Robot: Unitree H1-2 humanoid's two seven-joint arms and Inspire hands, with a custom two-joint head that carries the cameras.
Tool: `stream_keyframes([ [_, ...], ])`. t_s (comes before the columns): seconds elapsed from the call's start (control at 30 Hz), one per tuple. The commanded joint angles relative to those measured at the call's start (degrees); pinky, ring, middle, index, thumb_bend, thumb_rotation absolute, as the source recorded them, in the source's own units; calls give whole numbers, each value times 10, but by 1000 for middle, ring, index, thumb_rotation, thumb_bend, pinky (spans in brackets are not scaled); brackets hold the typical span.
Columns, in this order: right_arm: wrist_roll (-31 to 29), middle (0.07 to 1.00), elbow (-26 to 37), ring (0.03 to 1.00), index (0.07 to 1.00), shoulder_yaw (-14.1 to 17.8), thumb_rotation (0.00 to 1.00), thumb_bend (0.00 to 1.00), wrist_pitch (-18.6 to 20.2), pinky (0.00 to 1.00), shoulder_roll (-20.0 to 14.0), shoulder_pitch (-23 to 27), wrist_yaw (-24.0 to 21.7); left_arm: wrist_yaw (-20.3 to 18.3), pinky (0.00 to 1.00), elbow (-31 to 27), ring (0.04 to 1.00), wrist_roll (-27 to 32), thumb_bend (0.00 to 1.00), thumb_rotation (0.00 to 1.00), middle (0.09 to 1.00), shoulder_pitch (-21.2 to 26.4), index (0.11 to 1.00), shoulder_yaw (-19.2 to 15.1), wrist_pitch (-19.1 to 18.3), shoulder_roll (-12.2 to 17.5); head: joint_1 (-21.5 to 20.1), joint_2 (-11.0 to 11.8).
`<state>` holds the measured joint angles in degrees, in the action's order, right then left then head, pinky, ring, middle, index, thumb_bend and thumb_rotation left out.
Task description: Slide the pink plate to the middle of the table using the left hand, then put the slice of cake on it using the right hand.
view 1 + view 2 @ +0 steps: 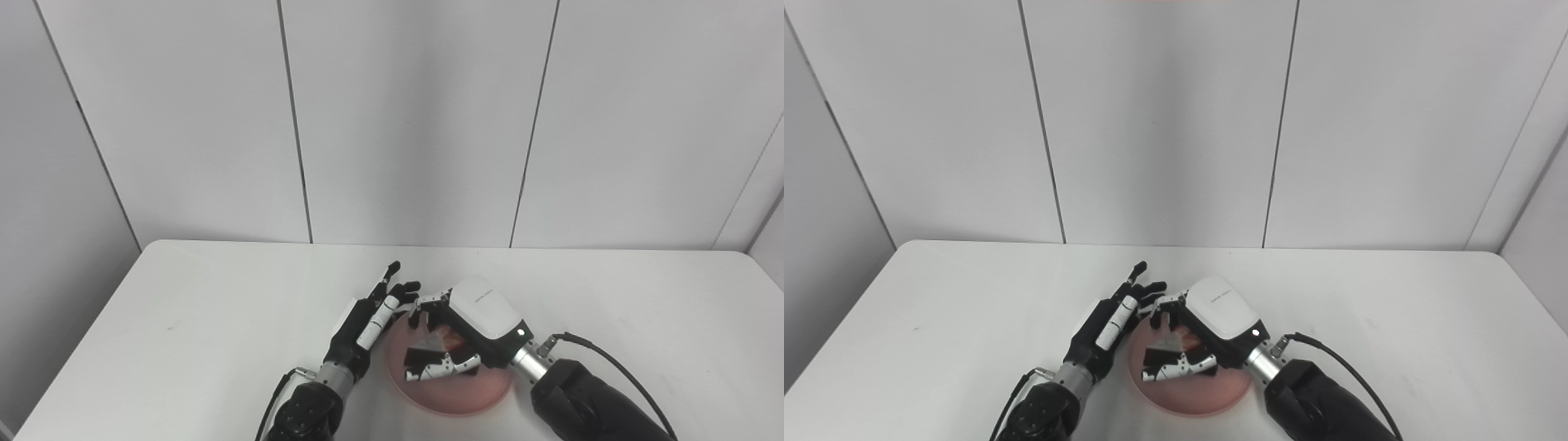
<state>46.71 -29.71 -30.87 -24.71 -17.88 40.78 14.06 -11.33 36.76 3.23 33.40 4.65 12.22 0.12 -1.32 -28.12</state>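
The round, shallow pink plate (456, 392) lies on the white tabletop (184, 318) near its front edge. Above it, the right hand (465, 334) grips the cake slice (450, 335), mostly hidden. The left hand (367, 318), fingers spread and empty, rests beside the plate's left rim.

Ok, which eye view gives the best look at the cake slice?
The left eye view, marginally: the cake slice shows as an orange patch under the right robot hand over the pink plate. The right eye view shows a fainter sliver.
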Motion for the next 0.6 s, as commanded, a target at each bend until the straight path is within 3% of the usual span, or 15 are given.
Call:
stream_keyframes([
  [0.0, -30, 683, 20, 647, 678, -1, 994, 979, -22, 584, -10, 14, -1, -8, 726, 15, 818, -2, 825, 849, 823, -35, 984, 6, -16, -5, 0, 0],
  [0.07, -58, 753, 27, 726, 730, -10, 993, 998, -22, 686, -18, 14, -10, -6, 737, 13, 810, -3, 793, 873, 830, -37, 996, 5, -12, -5, 0, 0],
  [0.17, -84, 798, 39, 777, 768, -17, 990, 1000, -22, 758, -27, 13, -18, -10, 765, 7, 808, 7, 759, 882, 840, -40, 1000, -1, -10, -5, -2, 0],
  [0.3, -119, 836, 61, 822, 794, 3, 998, 1000, -22, 817, -30, -7, -24, 7, 819, -40, 824, 2, 760, 887, 852, -58, 992, -8, -24, 2, -7, -2],
  [0.43, -127, 834, 83, 826, 789, 39, 1000, 1000, -21, 808, -24, -35, -10, 24, 807, -98, 850, -3, 757, 866, 868, -82, 985, -17, -25, 5, -12, -6],
  [0.57, -152, 826, 115, 809, 792, 97, 1000, 1000, -18, 704, -11, -81, 3, 29, 849, -174, 889, -16, 771, 882, 903, -118, 996, -18, -38, 15, -13, -13],
])
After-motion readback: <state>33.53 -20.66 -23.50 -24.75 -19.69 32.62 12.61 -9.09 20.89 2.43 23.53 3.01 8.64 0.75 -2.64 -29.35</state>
